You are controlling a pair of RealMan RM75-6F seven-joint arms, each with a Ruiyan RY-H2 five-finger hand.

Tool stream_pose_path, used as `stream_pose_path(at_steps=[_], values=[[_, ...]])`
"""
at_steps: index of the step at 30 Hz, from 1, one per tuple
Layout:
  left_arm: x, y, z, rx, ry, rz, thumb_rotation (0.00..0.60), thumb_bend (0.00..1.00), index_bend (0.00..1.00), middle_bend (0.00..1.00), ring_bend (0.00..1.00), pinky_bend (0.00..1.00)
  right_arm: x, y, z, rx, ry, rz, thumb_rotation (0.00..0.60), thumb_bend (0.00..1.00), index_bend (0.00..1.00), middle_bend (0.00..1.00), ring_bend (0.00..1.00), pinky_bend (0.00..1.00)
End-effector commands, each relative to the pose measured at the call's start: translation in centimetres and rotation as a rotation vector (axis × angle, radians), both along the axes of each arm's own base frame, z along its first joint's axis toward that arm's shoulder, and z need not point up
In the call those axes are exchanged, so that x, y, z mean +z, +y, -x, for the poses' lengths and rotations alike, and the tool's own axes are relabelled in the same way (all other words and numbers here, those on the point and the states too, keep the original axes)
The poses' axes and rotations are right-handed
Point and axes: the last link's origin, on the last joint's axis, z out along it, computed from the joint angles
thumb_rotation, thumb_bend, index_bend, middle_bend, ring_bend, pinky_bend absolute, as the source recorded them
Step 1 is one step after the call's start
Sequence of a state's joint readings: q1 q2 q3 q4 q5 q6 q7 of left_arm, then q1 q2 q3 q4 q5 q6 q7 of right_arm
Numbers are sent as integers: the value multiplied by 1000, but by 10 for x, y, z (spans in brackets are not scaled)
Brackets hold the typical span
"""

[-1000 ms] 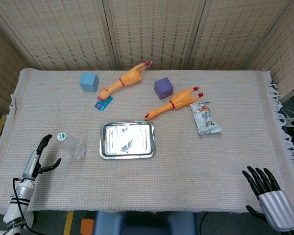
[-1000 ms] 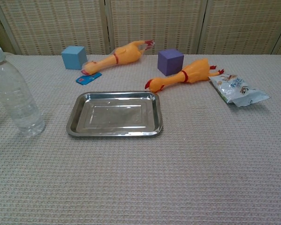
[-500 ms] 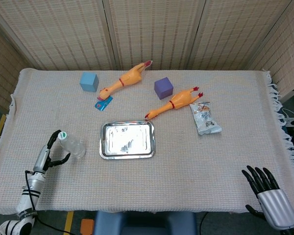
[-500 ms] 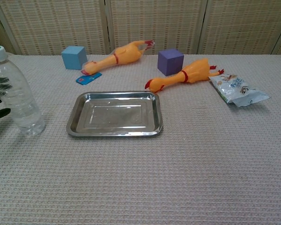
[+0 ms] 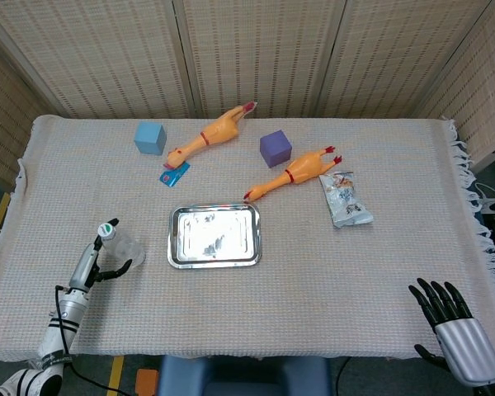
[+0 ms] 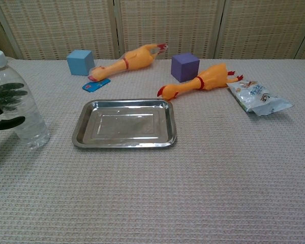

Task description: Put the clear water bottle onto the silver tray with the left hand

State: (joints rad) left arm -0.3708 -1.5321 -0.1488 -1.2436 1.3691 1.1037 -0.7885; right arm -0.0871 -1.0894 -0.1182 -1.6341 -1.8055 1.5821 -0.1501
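The left robot hand (image 5: 99,262) was at the bottle (image 6: 18,109), its dark fingers (image 6: 10,94) spread across the bottle's far side and its thumb low on the near side. Whether it actually gripped the bottle could not be told. The bottle stood upright on the table (image 6: 193,193), near the left edge, its white cap with a green top uppermost. In the head view the same bottle (image 5: 120,246) appeared just left of the tray (image 5: 214,235), apart from it.

The tray (image 6: 124,123) lay flat with nothing on it. Behind it lay a small blue tag (image 6: 96,84), a blue cube (image 6: 80,62) and 1 rubber chicken (image 6: 128,61) stretched toward the back. A purple cube (image 6: 185,67) sat to the right of that chicken, and a 2nd chicken (image 6: 201,80) lay just in front of the cube, its red beak pointing toward the tray's far right corner. A snack packet (image 6: 257,97) rested beside that chicken's feet.

The right robot hand (image 5: 455,323) hung at the table's near right corner, fingers spread, holding nothing.
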Motion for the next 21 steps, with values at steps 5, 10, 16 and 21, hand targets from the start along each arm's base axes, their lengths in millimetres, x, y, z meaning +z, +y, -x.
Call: stream_pose_path(at_steps=[5, 10, 16, 21], values=[[-4, 2, -1, 10, 11, 9, 600, 312, 37, 100, 11, 151, 0, 0, 0, -1, 1, -1, 600, 24, 0, 0, 0, 0], [-5, 4, -3, 14, -1, 8, 600, 319, 97, 174, 62, 209, -1, 0, 0, -1, 1, -3, 600, 24, 0, 0, 0, 0], [-3, 3, -4, 15, -7, -4, 600, 359, 251, 363, 211, 346, 0, 0, 0, -2, -1, -4, 600, 24, 0, 0, 0, 0], [-3, 1, -3, 14, -10, -4, 600, 398, 329, 422, 266, 401, 0, 1, 0, -5, -4, -5, 600, 24, 0, 0, 0, 0]])
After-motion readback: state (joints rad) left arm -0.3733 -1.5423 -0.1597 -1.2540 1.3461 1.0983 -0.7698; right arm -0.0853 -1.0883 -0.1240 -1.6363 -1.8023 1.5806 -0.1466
